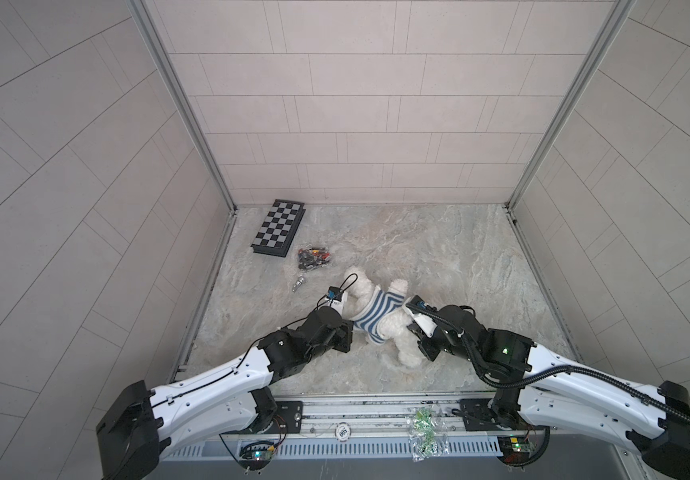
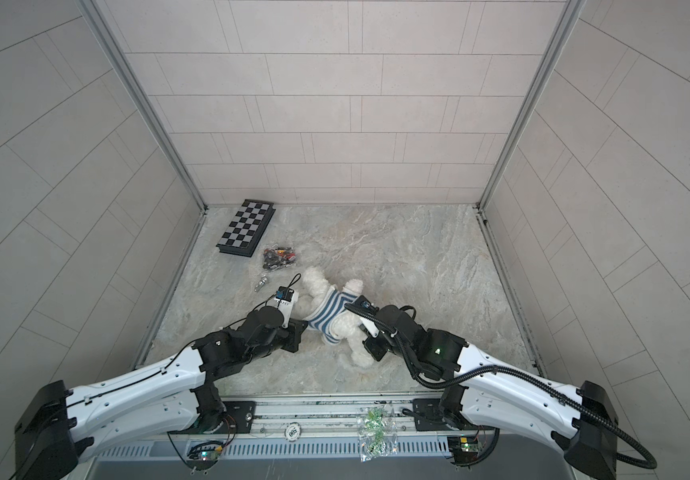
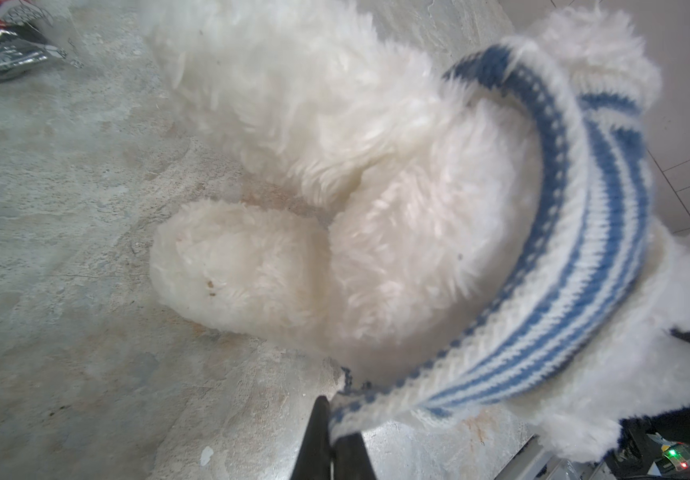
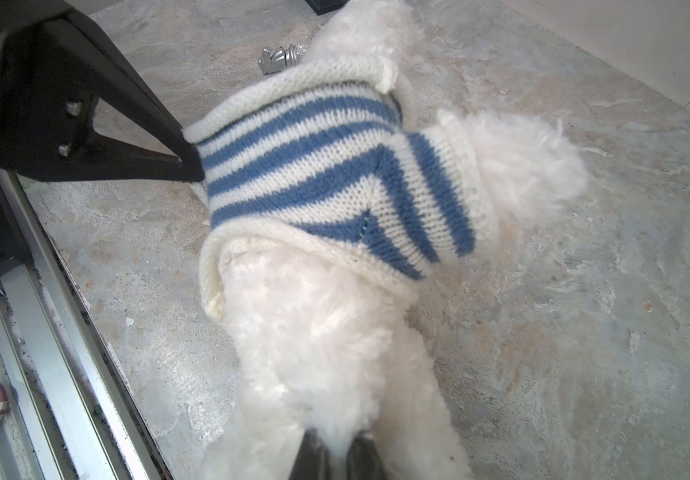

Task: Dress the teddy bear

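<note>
One teddy bear at frame centre, one striped sweater, left gripper pinching its hem, right gripper clamped on bear fur.

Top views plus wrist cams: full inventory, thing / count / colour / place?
teddy bear: 1, white, lying mid-table towards the front
striped sweater: 1, blue and white, on the bear's torso
chessboard: 1, black and grey, folded, far left corner
bag of small pieces: 1, mostly dark, beside the chessboard
chess piece: 1, silver, lying between bag and bear
poker chip: 1, white and maroon, front rail
clear bag: 1, green bits inside, front rail
table: 1, grey marble
left gripper: 1, black, shut on sweater hem
right gripper: 1, black, shut on bear's fur
</note>
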You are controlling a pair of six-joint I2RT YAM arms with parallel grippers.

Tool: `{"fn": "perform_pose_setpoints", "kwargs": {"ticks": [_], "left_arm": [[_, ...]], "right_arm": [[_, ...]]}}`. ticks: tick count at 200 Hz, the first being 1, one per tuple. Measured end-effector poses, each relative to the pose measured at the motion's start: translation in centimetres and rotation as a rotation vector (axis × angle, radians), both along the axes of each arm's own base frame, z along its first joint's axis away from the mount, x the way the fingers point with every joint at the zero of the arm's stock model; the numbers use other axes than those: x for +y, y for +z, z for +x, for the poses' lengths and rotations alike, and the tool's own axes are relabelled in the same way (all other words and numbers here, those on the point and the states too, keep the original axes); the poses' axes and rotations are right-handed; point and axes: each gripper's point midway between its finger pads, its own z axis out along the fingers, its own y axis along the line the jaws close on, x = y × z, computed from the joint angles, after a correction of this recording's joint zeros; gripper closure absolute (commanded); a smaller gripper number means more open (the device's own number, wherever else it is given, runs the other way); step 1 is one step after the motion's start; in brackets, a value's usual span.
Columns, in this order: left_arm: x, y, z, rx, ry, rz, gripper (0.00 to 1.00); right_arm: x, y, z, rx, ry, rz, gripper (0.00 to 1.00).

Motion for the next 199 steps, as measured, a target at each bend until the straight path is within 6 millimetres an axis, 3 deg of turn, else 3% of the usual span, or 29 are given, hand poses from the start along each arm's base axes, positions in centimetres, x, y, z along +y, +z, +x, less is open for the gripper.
{"fn": "perform_pose_setpoints", "kwargs": {"ticks": [17, 44, 63, 88, 118, 142, 177, 199], "left_arm": [[-0.8, -0.9, -0.1, 0.021, -0.031, 0.016, 0.98], [-2.0, -2.0, -0.5, 0.052, -0.074, 0.056, 0.8], [-2.3, -1.4, -0.6, 0.037, -0.091, 0.047, 0.69], [-2.7, 1.0, -0.4, -0.006, -0.106, 0.003, 0.6], [-3.6, 4.7, 0.3, -0.064, -0.111, -0.041, 0.59], [-4.0, 6.5, 1.3, -0.099, -0.104, -0.051, 0.59], [-4.6, 6.4, 3.1, -0.097, -0.076, -0.017, 0.61], [-4.9, 5.8, 3.9, -0.086, -0.068, 0.011, 0.7]], "right_arm": [[0.0, -0.4, 0.1, 0.01, -0.001, -0.011, 1.0], [0.1, -0.5, 0.1, 0.011, 0.002, -0.016, 1.0], [0.1, -0.5, 0.1, 0.007, 0.006, -0.02, 1.0], [0.1, -0.5, 0.1, 0.0, 0.012, -0.022, 1.0], [0.3, -0.2, 0.2, -0.011, 0.017, -0.016, 1.0], [0.4, -0.1, 0.3, -0.018, 0.018, -0.01, 1.0], [0.4, 0.0, 0.3, -0.021, 0.02, -0.011, 1.0], [0.4, -0.2, 0.3, -0.021, 0.021, -0.013, 1.0]]}}
